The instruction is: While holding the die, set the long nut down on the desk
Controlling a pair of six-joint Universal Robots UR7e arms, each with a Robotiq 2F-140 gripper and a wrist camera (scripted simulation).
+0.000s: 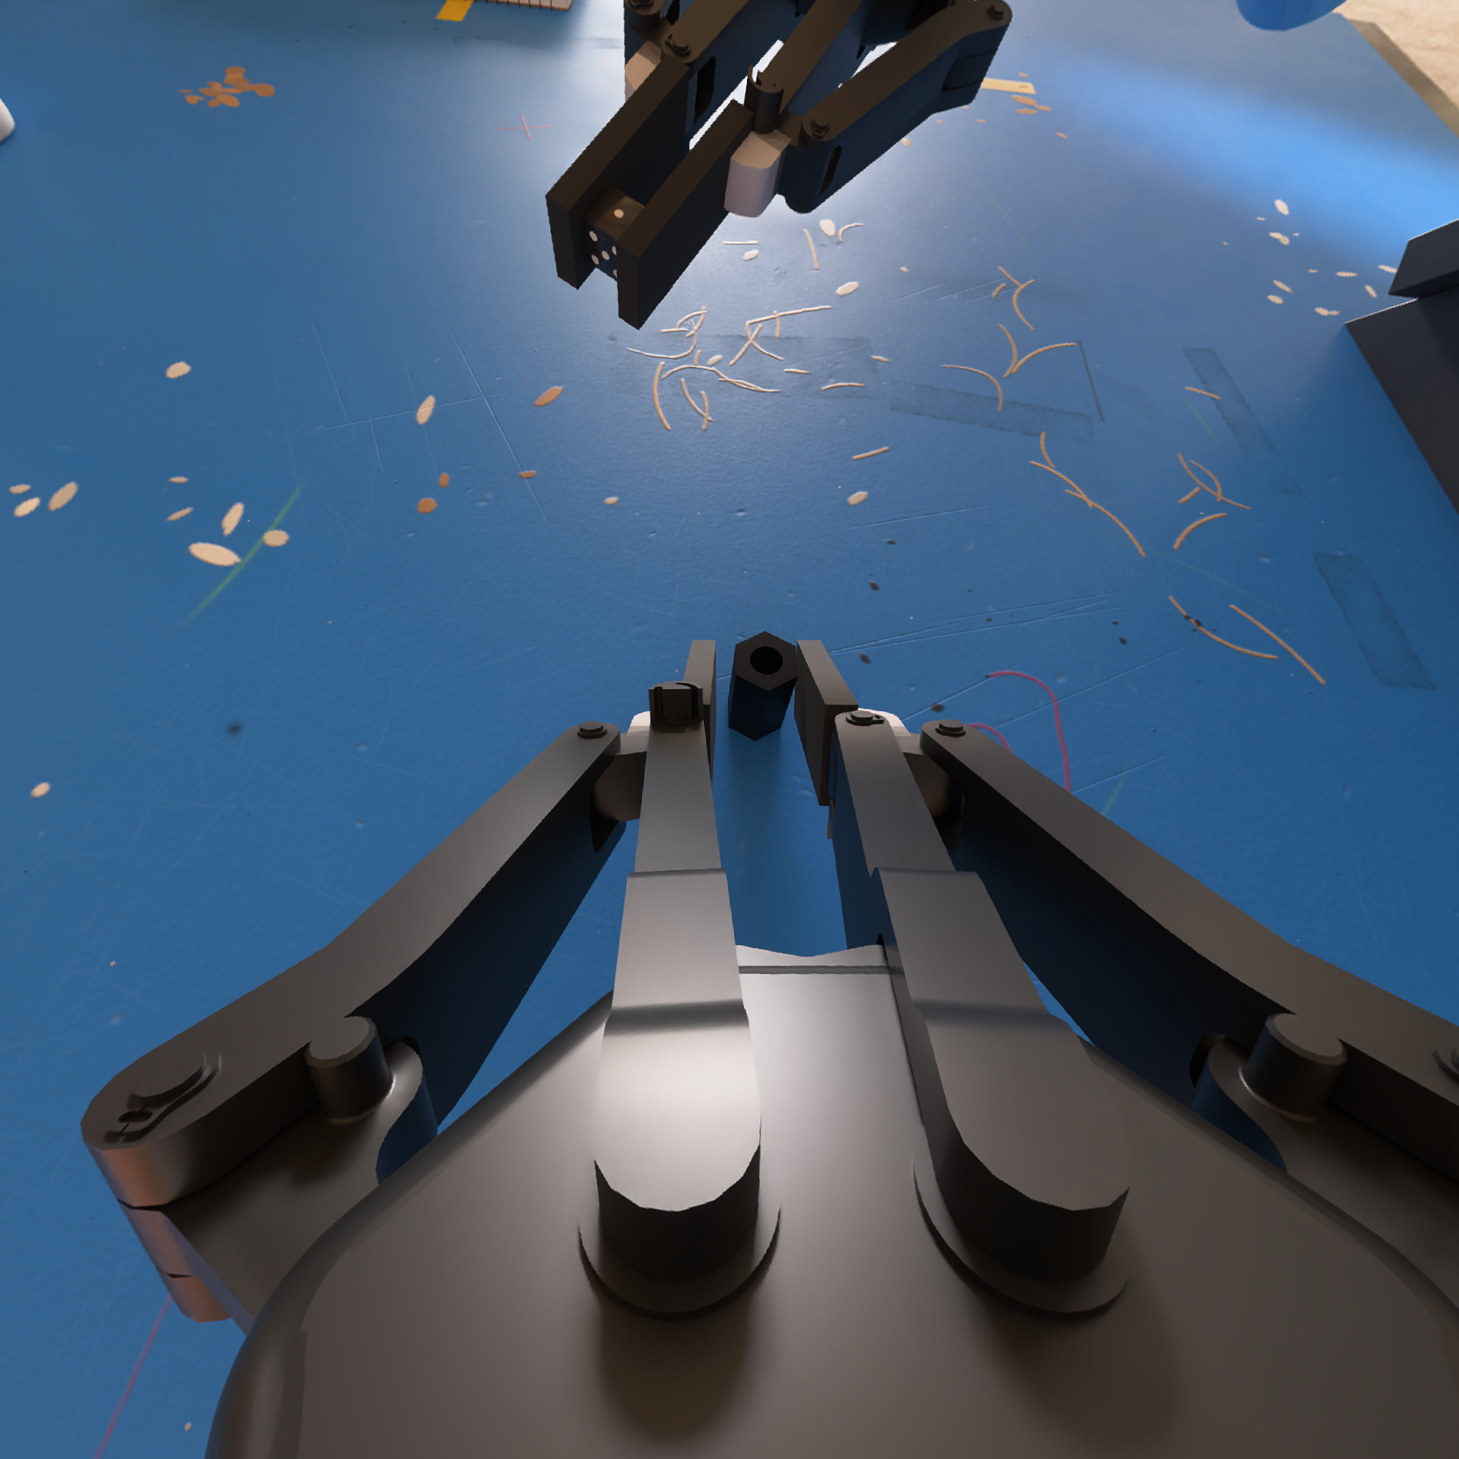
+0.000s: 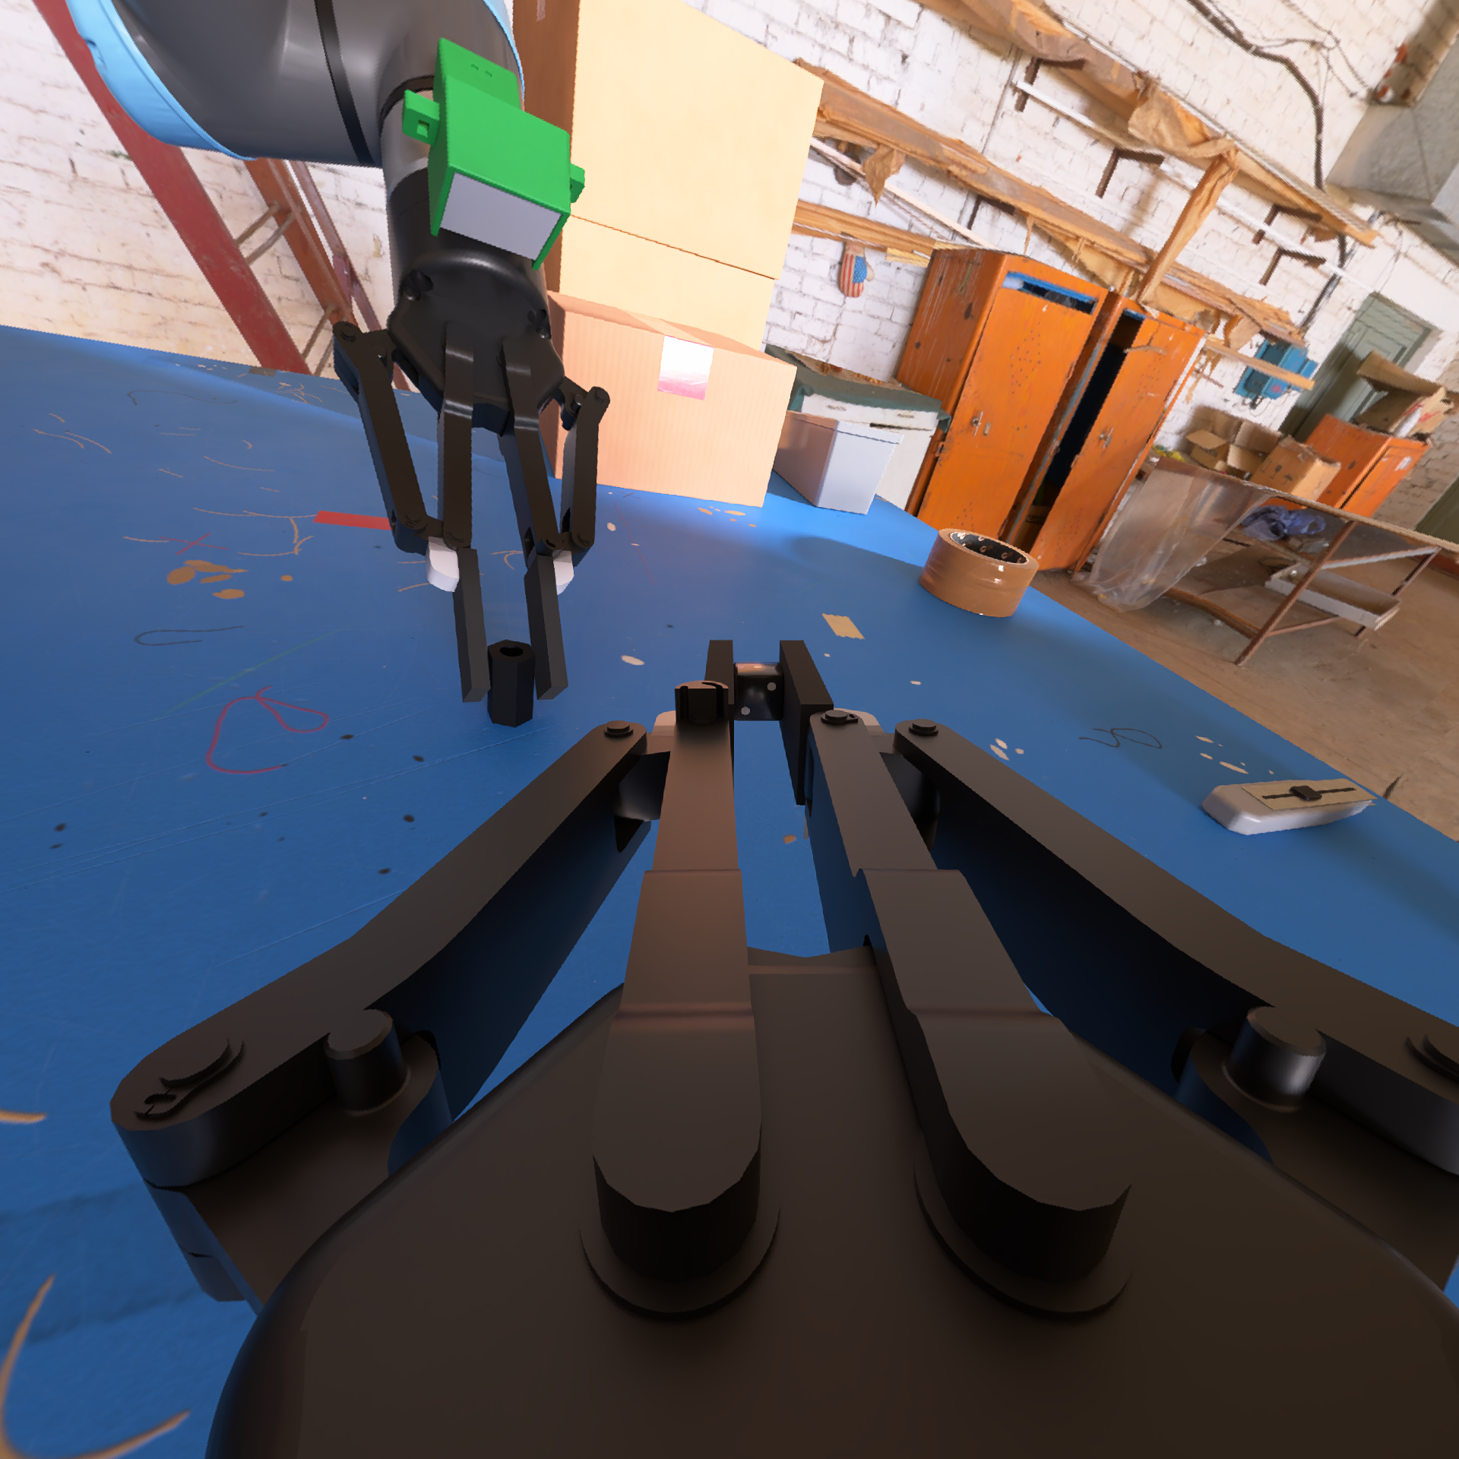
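Between my left gripper [image 1: 756,680] fingers, now apart, the long nut [image 1: 759,684] stands on the desk [image 1: 395,710]; my right gripper [image 2: 756,685] squeezes the die [image 2: 756,691] so it won't fall.

White brick wall [image 2: 821,316], orange lockers [image 2: 1010,395], wooden shelves [image 2: 987,170]

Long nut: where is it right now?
The long nut stands upright on the blue desk between the left gripper's parted fingers, with gaps on both sides; in the right wrist view it sits left of the die.

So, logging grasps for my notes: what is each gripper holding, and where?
The right gripper clamps the die by two opposite faces. The left gripper is open around the upright long nut, not gripping it.
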